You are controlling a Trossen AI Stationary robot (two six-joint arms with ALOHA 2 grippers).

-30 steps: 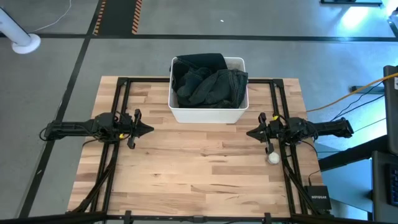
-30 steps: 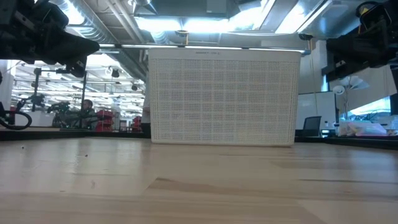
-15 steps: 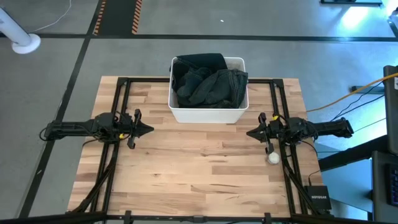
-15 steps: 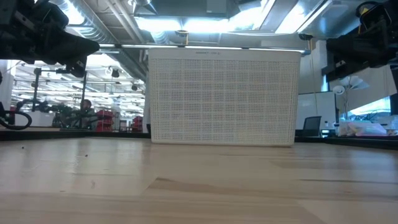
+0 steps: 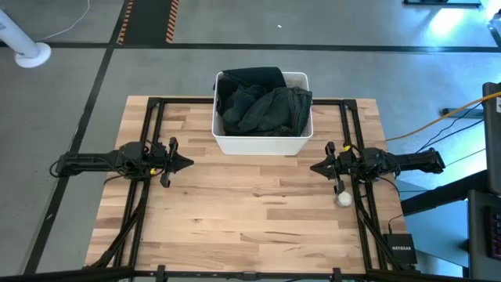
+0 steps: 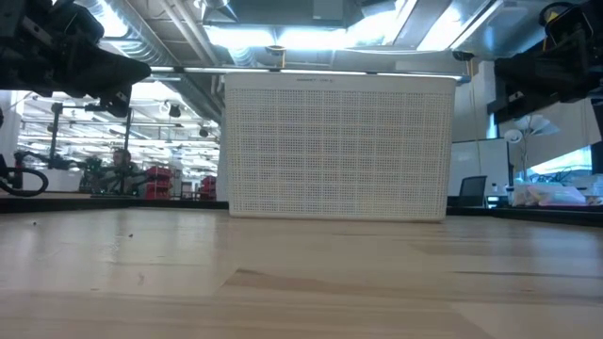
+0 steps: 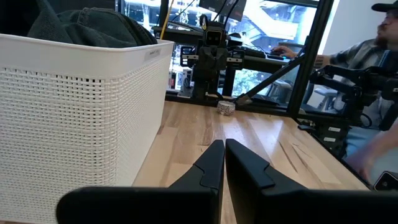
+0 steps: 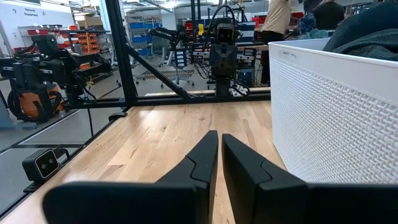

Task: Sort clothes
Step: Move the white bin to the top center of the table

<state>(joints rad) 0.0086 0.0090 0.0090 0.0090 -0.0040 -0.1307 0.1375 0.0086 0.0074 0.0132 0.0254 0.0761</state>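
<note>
Dark green and black clothes (image 5: 262, 103) lie heaped in the white plastic bin (image 5: 261, 143) at the table's far middle; they also show over the bin's rim in the left wrist view (image 7: 87, 25) and the right wrist view (image 8: 367, 34). My left gripper (image 5: 188, 163) hovers shut and empty at the table's left, pointing right. My right gripper (image 5: 315, 167) hovers shut and empty at the table's right, pointing left. Other garments are out of view.
A small white cylinder (image 5: 344, 199) lies on the table near my right arm; it also shows in the left wrist view (image 7: 226, 107). Black frame rails (image 5: 149, 141) run along both sides of the table. A person sits beyond the table (image 7: 373, 56).
</note>
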